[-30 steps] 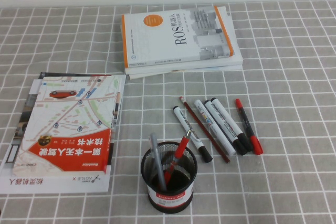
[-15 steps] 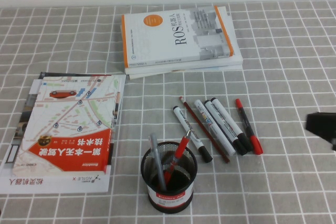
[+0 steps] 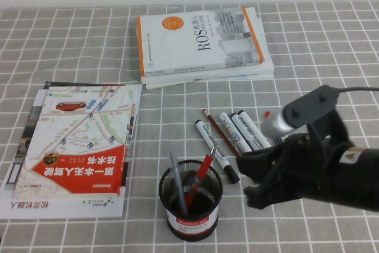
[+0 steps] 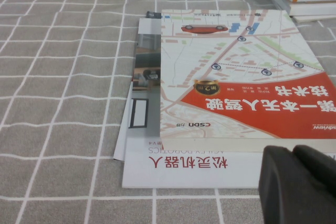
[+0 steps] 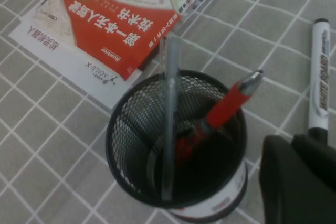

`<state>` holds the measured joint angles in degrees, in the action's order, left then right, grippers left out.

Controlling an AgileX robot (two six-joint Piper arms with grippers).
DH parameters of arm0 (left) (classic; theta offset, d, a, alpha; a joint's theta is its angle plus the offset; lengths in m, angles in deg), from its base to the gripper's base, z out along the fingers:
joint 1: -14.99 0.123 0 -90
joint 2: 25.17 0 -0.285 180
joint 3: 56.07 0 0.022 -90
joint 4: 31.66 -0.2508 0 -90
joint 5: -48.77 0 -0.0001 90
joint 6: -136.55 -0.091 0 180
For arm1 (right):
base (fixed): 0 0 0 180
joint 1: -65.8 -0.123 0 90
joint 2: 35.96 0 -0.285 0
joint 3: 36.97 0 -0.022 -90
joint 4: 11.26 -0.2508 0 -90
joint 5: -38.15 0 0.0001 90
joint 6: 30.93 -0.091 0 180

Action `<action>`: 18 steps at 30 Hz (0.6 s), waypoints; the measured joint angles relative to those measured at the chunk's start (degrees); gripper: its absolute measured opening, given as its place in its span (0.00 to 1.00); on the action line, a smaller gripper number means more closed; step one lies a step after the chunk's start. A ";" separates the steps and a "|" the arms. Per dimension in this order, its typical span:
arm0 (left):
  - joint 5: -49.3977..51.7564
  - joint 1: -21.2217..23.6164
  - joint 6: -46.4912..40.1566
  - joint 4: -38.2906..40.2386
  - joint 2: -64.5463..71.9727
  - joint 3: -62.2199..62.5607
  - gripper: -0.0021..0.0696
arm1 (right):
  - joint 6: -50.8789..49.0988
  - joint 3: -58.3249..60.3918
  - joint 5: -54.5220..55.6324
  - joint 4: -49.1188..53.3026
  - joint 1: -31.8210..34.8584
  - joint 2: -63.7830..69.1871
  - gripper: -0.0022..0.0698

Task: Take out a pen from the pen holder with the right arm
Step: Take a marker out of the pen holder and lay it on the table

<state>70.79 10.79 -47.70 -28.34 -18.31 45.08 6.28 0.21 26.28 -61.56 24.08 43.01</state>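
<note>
**Right tool shut beside the pen holder, both pens inside**

In the lower right of the high view, the right tool [image 3: 253, 179] hangs over the grey checked tabletop [image 3: 71, 45]. It is just to the right of the black wire-mesh pen holder [image 3: 167, 204] and not touching it. Its dark fingers are pressed together and hold nothing. The wrist view shows the same closed pair beside the holder's rim.

The holder stands upright at the lower centre of the high view. A slim grey pen [image 3: 176, 185] leans against its left side. A red pen with a silver tip [image 3: 202, 174] slants up toward the right. Both pens are inside the mesh.

Just above the holder, loose items lie in a row on the tabletop. They include a white marker with a black cap [image 3: 216, 149], a thin brown pencil [image 3: 218, 127] and two more white markers. The arm's black body hides the lower ends of those nearest to it. A red tip [image 3: 268, 114] peeks out above the arm.

At the upper centre sits a stack of white books with an orange spine [image 3: 201, 42]. On the left lies a red-and-white map-cover book [image 3: 83, 146] on top of other booklets.

The left tool [image 4: 295, 156] appears only in its own wrist view. It is low over the near edge of that map-cover book, its fingers closed together with no gap, gripping nothing.
</note>
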 joint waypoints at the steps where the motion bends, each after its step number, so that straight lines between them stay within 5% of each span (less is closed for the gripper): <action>1: 0.00 0.00 0.00 0.00 0.00 0.00 0.02 | -2.21 -0.14 1.51 1.60 -0.87 0.60 0.01; 8: 0.00 0.00 0.00 0.00 0.00 0.00 0.02 | -18.96 -0.13 12.58 11.94 -3.91 3.04 0.16; 15: 0.00 0.00 0.00 0.00 0.00 0.00 0.02 | -44.37 -0.13 18.55 31.48 -3.91 7.16 0.59; 18: 0.00 0.00 0.00 0.00 0.00 0.00 0.02 | -49.78 -0.13 21.11 34.71 -3.91 8.80 0.66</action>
<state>70.79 10.79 -47.70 -28.34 -18.31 45.08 -43.50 0.09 47.39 -26.85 20.17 51.81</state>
